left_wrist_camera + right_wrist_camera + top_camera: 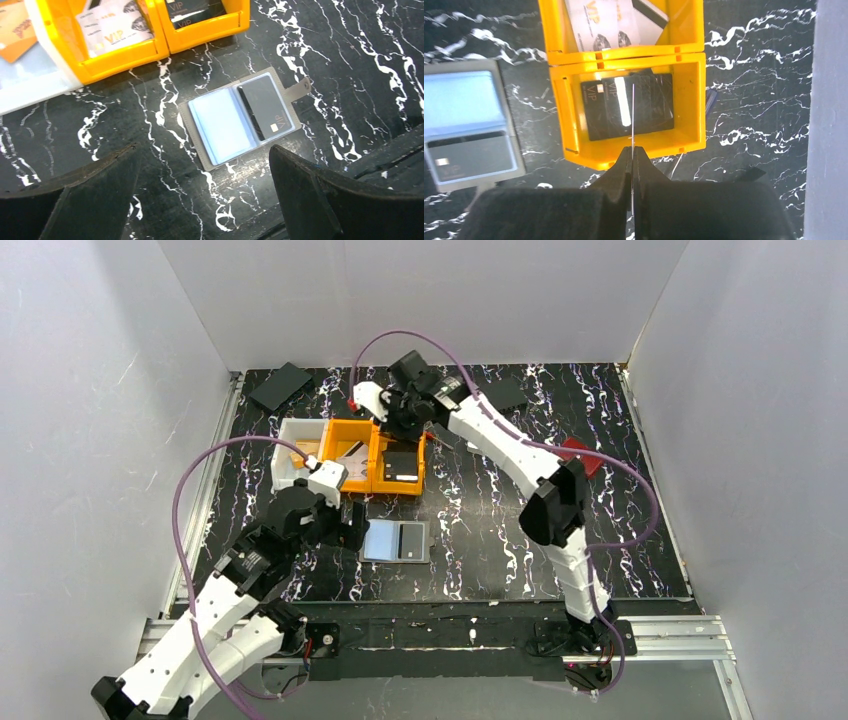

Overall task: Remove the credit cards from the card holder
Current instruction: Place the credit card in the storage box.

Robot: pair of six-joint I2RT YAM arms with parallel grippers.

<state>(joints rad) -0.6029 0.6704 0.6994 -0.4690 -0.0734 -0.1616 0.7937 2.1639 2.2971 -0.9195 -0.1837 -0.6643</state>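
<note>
Two fingers of the left gripper (204, 150) are spread wide over the card holder (240, 117), which lies open and flat on the table (350, 75). The credit cards (265, 107) in its pockets look thin, light, stiff and slippery, so an edge pinch seems best. The right gripper (632, 150) pinches one thin card (632, 115) over the orange bin (574, 115).

Robot lab cell: white panel walls (100, 390), alu rails (660, 635).

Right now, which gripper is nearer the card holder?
Left. The left gripper sits just beside the card holder; right gripper is farther back over the orange bin, pinching a credit card.
</note>
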